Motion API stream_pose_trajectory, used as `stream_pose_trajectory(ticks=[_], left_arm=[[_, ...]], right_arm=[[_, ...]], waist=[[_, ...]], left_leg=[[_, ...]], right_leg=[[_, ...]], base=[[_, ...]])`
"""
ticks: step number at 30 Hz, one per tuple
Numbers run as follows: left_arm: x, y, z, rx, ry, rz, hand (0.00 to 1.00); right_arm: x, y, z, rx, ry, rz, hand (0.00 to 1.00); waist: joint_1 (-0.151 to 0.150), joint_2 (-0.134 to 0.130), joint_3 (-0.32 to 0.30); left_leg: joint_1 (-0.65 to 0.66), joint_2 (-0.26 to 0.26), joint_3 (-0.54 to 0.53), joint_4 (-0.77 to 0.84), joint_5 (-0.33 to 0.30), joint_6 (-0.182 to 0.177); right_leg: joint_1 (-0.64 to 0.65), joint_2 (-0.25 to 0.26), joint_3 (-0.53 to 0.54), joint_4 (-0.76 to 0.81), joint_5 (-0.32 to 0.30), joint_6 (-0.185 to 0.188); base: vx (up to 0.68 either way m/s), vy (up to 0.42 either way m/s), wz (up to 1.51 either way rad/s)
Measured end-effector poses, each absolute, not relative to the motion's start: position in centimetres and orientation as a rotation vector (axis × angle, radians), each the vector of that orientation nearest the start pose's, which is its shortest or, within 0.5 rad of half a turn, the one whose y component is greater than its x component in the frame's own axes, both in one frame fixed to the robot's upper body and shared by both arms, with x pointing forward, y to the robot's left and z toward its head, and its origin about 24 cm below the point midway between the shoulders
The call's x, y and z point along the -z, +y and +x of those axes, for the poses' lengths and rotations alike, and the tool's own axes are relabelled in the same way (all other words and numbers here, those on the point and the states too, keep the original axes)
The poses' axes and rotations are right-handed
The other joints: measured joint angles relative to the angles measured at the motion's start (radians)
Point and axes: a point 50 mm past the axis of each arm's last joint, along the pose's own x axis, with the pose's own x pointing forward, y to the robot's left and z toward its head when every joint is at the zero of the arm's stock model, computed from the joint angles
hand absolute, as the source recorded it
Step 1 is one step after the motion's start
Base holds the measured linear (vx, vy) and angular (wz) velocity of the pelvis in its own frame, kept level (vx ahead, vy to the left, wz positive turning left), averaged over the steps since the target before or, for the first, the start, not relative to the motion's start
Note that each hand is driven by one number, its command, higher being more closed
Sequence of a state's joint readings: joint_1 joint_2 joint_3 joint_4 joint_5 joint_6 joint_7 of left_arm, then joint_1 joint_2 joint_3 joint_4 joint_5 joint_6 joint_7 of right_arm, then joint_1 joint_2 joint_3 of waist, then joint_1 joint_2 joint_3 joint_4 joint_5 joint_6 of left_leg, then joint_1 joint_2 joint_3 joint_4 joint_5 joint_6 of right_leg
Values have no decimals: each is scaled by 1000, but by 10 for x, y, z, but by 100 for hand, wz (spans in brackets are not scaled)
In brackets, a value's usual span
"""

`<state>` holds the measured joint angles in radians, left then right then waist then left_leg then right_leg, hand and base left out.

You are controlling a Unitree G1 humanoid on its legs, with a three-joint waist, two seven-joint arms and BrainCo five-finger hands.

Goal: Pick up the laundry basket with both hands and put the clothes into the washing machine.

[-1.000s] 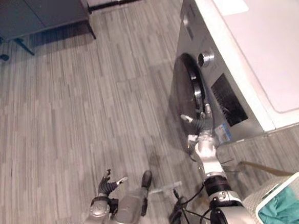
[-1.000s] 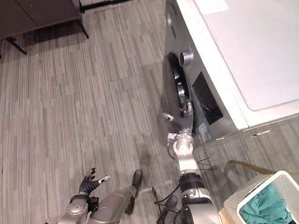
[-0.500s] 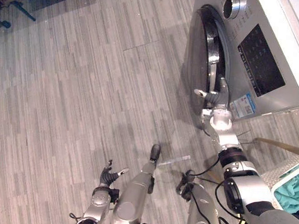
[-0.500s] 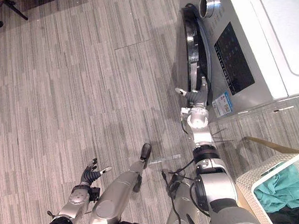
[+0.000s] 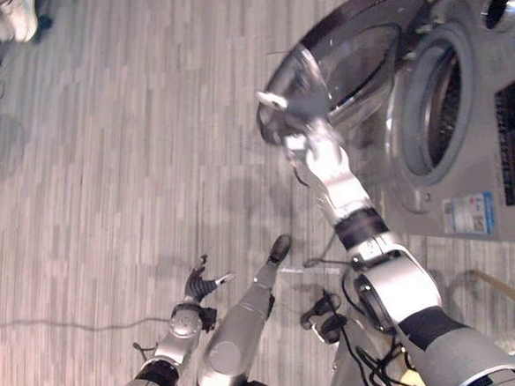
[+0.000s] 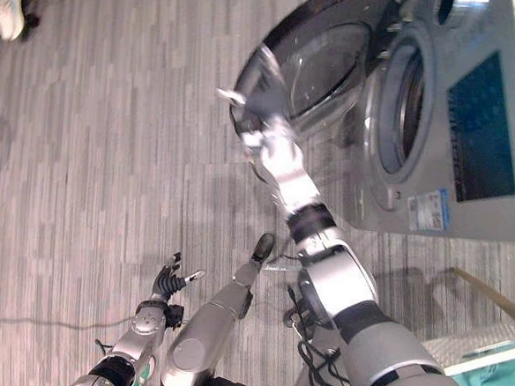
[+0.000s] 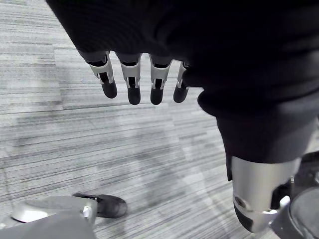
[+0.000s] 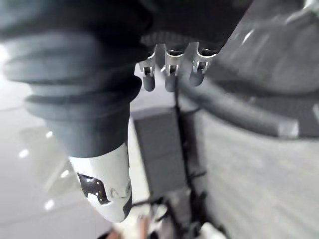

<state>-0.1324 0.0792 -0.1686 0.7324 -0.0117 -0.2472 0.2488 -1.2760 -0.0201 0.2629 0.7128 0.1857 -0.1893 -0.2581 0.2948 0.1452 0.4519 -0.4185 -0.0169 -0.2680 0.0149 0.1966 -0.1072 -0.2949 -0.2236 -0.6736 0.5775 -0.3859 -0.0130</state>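
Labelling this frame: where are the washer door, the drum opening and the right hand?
washer door (image 5: pixel 359 63), left eye view, its glass.
drum opening (image 5: pixel 442 104), left eye view, dark inside.
right hand (image 5: pixel 304 136), left eye view, middle of hand.

Soft, even light across the grey floor (image 5: pixel 110 147), bright enough, and it looks to come from above; no hard-edged shadows anywhere; one faint, broad shadow lies on the boards below the open door (image 5: pixel 355 58) of the washing machine (image 5: pixel 499 148); white glare streaks over the door's glass and flares on the chrome knob (image 5: pixel 504 11); the drum (image 5: pixel 442 100) sits dark inside its pale rim; up close, the left hand (image 7: pixel 130 82) reads near-black against the well-lit floor.
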Motion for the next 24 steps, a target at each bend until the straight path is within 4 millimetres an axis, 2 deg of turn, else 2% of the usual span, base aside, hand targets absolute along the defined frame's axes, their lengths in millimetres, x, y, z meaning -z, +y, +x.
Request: stream_pose_trajectory(ticks=[1, 3, 5, 8, 10, 11, 12, 13, 14, 16, 17, 18, 20, 21, 23, 24], left_arm=[[60, 144, 245, -69, 319, 165, 0], [58, 143, 246, -64, 308, 161, 0], [58, 141, 247, -66, 308, 143, 0], [51, 137, 255, -47, 281, 147, 0], [45, 138, 262, -47, 257, 158, 0], [43, 138, 264, -46, 247, 160, 0], [37, 140, 270, -48, 221, 170, 0], [34, 141, 273, -48, 211, 175, 0], [25, 142, 282, -51, 178, 186, 0], [13, 143, 293, -50, 133, 222, 0], [-2, 143, 305, -44, 75, 252, 0], [-5, 144, 307, -44, 64, 258, 0], [-34, 148, 328, -58, -35, 309, 0], [-42, 152, 333, -75, -57, 317, 0], [-70, 174, 350, -157, -123, 353, 0], [-78, 182, 354, -182, -136, 369, 0]], right_arm=[[-321, -7, 366, -263, -745, -17, 0], [-333, -6, 358, -275, -802, 9, 0], [-329, -12, 359, -271, -800, 18, 0], [-314, -33, 364, -239, -790, -43, 0], [-282, -44, 365, -269, -742, -157, 0], [-270, -46, 364, -284, -726, -185, 0], [-244, -53, 361, -314, -680, -243, 0], [-234, -57, 360, -319, -658, -262, 0], [-209, -70, 358, -317, -596, -298, 0], [-181, -89, 354, -293, -525, -330, 0], [-156, -107, 348, -261, -456, -349, 0], [-151, -110, 347, -256, -441, -349, 0], [-116, -129, 332, -215, -340, -314, 0], [-109, -131, 327, -208, -317, -302, 0], [-86, -139, 311, -200, -255, -286, 0], [-82, -140, 307, -196, -244, -288, 0]], waist=[[0, 0, 0], [-2, 0, 0], [-8, -1, 0], [-13, -2, 1], [-39, -12, 6], [-48, -16, 7], [-75, -30, 15], [-91, -35, 18], [-120, -45, 24], [-143, -54, 27], [-173, -61, 26], [-178, -61, 26], [-204, -74, 33], [-211, -81, 32], [-253, -108, 31], [-257, -117, 31]], left_leg=[[-1, -8, -13, 1, 0, 0], [-2, -15, -23, 2, 0, 0], [-3, -18, -13, 2, 0, 0], [-5, -6, 11, 2, 0, 0], [-10, 40, 71, -2, 0, 1], [-10, 49, 91, -5, 1, 2], [-10, 68, 143, -12, 3, 5], [-10, 74, 160, -15, 4, 6], [-10, 89, 204, -23, 8, 12], [-4, 102, 248, -38, 12, 18], [0, 107, 278, -51, 16, 24], [0, 109, 282, -52, 16, 24], [13, 123, 332, -54, 13, 28], [17, 124, 345, -53, 9, 34], [25, 128, 386, -54, 4, 40], [25, 133, 399, -54, 2, 42]], right_leg=[[13, -7, -24, 8, -13, 1], [14, -17, -33, 26, -21, 8], [8, -22, -23, 29, -23, 7], [-5, -6, 8, 10, -9, -1], [-27, 52, 75, -57, 52, -6], [-35, 61, 94, -72, 65, -9], [-61, 83, 151, -99, 95, -11], [-70, 89, 169, -109, 107, -8], [-89, 108, 216, -131, 137, -7], [-104, 122, 253, -155, 162, -6], [-120, 129, 282, -166, 177, -6], [-124, 131, 289, -167, 181, -4], [-132, 148, 335, -189, 209, -4], [-133, 153, 347, -197, 212, -5], [-142, 165, 384, -215, 226, -6], [-147, 170, 394, -221, 233, -7]], base=[[34, -131, 69], [18, -100, 35], [-11, -49, -7], [-55, -21, -34], [-78, 21, -94], [-87, 54, -124], [-94, 60, -108], [-120, 69, -139], [-97, 53, -97], [-84, 37, -92], [-61, 18, -66], [-67, 12, -66], [-65, 3, -65], [-71, 13, -63], [-60, 21, -58], [-53, 14, -64]])
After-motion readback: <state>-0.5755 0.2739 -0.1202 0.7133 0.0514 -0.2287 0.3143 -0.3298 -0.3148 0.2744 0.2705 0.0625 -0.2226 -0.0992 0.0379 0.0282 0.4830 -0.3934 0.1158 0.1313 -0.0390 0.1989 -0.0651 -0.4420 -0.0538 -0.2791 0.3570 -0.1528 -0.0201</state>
